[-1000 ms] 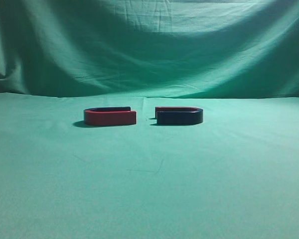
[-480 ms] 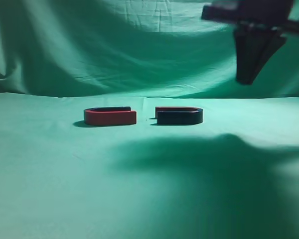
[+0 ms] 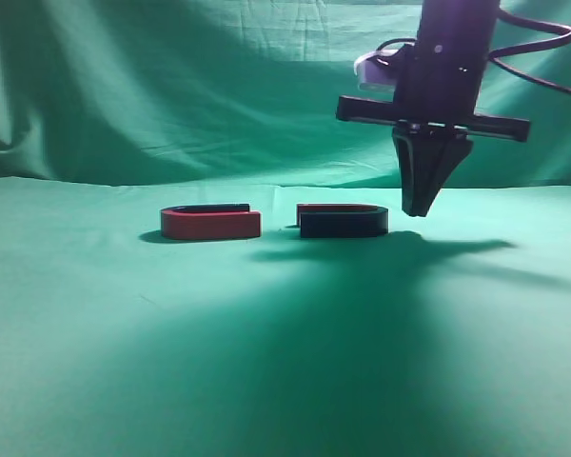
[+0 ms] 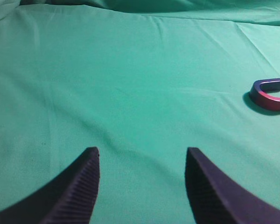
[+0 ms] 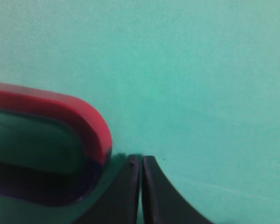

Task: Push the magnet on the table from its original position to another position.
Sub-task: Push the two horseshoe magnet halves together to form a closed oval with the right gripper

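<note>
Table (image 3: 95, 362) fills most of every view, green cloth, slightly wrinkled, big dark arm shadow across the middle and right of the exterior view. Draped green cloth backdrop (image 3: 171, 86) behind it, folds and creases, darker at the left edge. Right arm comes down from the top of the exterior view, black, cable looping off to the right, top cut off by the frame. Right gripper (image 3: 423, 205) points down just right of the magnet (image 3: 343, 222), tip above the cloth, jaws pressed together, nothing between them; the right wrist view shows the two tips meeting right by the magnet's bend, contact hard to tell. Magnet is a flat U lying on the table about centre, navy side facing the camera, thin red arm on the far side, open end toward the left, bend to the right. Red-sided magnet (image 3: 210, 222) lies just left of it, same size, open end toward the right, small gap between the two. Left gripper (image 4: 140, 186) over bare cloth, jaws spread wide, ribbed inner faces, only the tips visible; a U magnet sits at the right edge of that view, partly cut off.
</note>
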